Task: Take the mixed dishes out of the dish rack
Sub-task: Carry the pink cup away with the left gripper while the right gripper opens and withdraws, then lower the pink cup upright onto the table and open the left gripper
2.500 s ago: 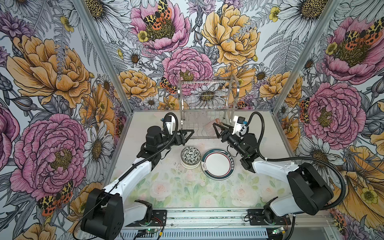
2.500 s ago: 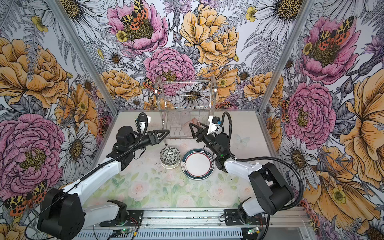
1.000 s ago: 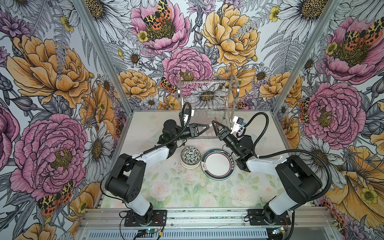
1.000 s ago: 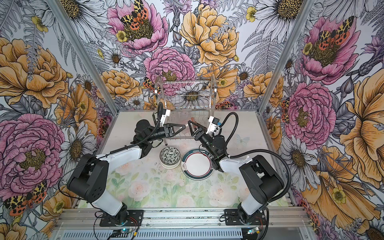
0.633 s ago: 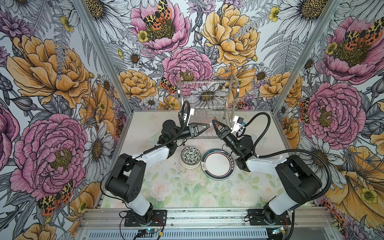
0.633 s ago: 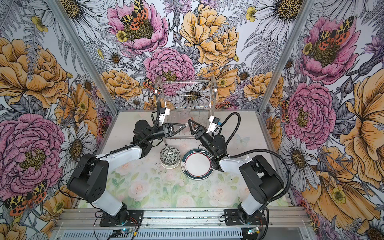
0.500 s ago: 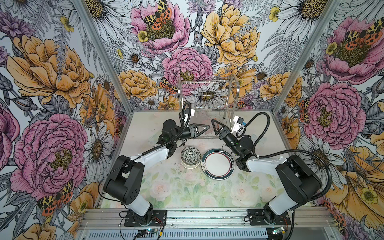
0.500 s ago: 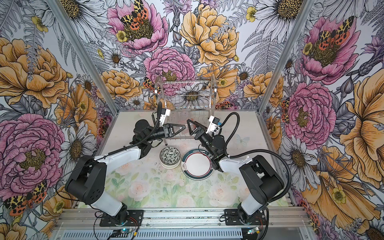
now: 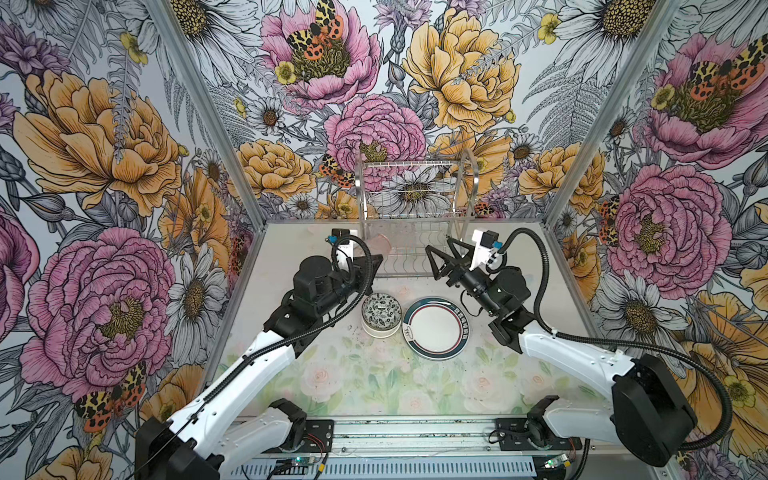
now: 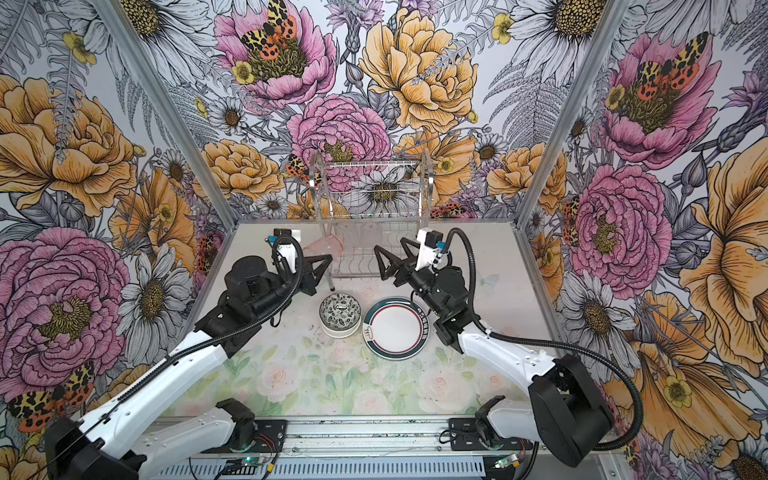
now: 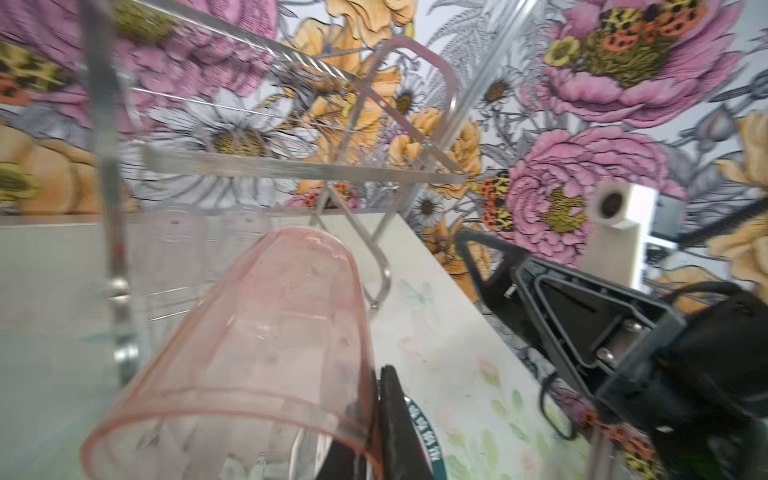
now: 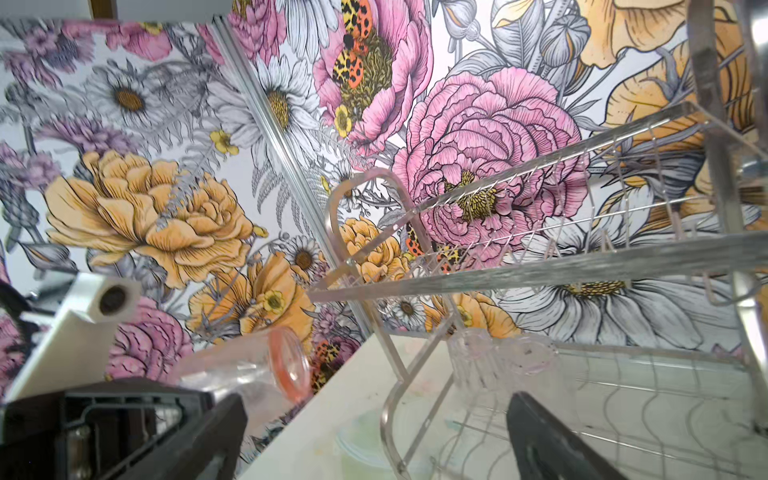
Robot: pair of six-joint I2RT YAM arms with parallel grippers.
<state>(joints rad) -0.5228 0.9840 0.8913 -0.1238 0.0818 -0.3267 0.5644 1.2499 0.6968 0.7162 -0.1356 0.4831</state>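
While your left gripper (image 9: 374, 261) is clamped on the wall of the translucent pink cup (image 9: 380, 243), close to its rim, the cup hangs off the table (image 9: 374, 386), tilted on its side, at the left end of the dish rack (image 9: 415, 195). In the left wrist view you see 1 black finger (image 11: 395, 415) pressed against the outside of the cup at its open mouth, and the closed base points away toward the rack. The second finger is mostly hidden behind the pink plastic. Whether the cup touches the rack's arched side frame you cannot tell from these views.

Your right gripper (image 9: 439, 247) has its jaws spread wide with nothing between them. It hovers in front of the rack's lower shelf, toward the right end, well apart from the pink cup. In the right wrist view its 2 fingers frame that lower shelf, where clear cups (image 12: 498, 353) sit near the left side frame. They are too transparent for you to count or to tell which way up they stand.

On the table in front of the rack, between your 2 arms, lie 2 unloaded dishes. The cream bowl with the leaf-patterned inside (image 9: 381, 312) sits on the left and the teal-rimmed plate (image 9: 436, 327) just beside it on the right. Both top views show them almost rim to rim.
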